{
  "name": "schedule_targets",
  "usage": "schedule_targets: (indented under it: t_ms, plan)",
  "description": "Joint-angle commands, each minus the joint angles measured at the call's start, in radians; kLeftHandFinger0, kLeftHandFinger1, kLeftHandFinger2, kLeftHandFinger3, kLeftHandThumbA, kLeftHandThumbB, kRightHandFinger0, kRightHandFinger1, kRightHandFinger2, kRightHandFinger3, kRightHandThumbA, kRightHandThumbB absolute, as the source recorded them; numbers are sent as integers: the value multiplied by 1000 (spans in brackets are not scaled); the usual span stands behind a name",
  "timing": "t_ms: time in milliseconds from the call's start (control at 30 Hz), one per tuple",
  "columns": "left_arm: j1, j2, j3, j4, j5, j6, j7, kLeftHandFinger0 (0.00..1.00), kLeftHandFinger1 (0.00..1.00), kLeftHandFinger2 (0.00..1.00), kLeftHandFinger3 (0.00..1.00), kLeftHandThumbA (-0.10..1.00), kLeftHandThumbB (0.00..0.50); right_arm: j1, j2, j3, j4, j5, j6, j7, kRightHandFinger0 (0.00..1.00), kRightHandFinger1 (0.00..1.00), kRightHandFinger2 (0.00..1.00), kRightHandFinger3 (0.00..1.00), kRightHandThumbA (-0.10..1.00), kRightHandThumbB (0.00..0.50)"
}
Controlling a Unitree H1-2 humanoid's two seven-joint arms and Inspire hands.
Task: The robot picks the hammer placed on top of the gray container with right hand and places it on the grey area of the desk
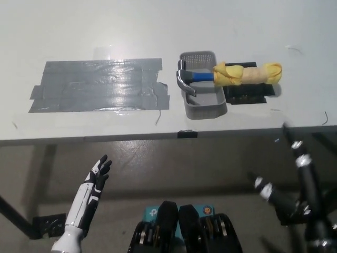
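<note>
A hammer (192, 78) with a steel head and a blue shaft lies across the top of the gray container (206, 108) on the white desk. Its handle is wrapped in a yellow cloth (247, 73) that reaches right over a black pad (247, 95). The grey taped area (100, 85) covers the desk left of the container. My black right hand (295, 179) is held above desk height at the lower right, fingers spread, holding nothing. At the lower left rests my white left hand (96, 179), open, in front of the desk edge.
The desk's front edge (131, 138) runs across the middle of the picture, with a small black clip (187, 134) on it. Below it lies a bare floor. A desk leg and foot (31, 224) show at the lower left.
</note>
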State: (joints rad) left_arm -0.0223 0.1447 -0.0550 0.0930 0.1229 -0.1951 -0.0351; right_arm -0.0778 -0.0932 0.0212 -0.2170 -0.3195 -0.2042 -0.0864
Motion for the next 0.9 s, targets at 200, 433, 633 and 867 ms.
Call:
schedule_targets:
  t_ms: [200,433,633,867]
  plan:
    - [13,13,4,-22,0,-47,-5,1000,1000,1000,1000,1000,108,-382,-122,-21,-58,-182,301,105,1000,1000,1000,1000,964,270]
    - [14,21,7,-30,8,-53,-4,1000,1000,1000,1000,1000,123,-643,-247,59,111,-254,438,229,1000,1000,1000,1000,986,305]
    - [19,21,5,-30,5,-57,-7,1000,1000,1000,1000,1000,128,-784,-295,177,267,-285,513,341,1000,1000,1000,1000,1000,344]
    - [32,22,8,-48,10,-46,-4,1000,1000,1000,1000,1000,118,-902,-316,302,433,-296,567,474,1000,1000,1000,1000,1000,378]
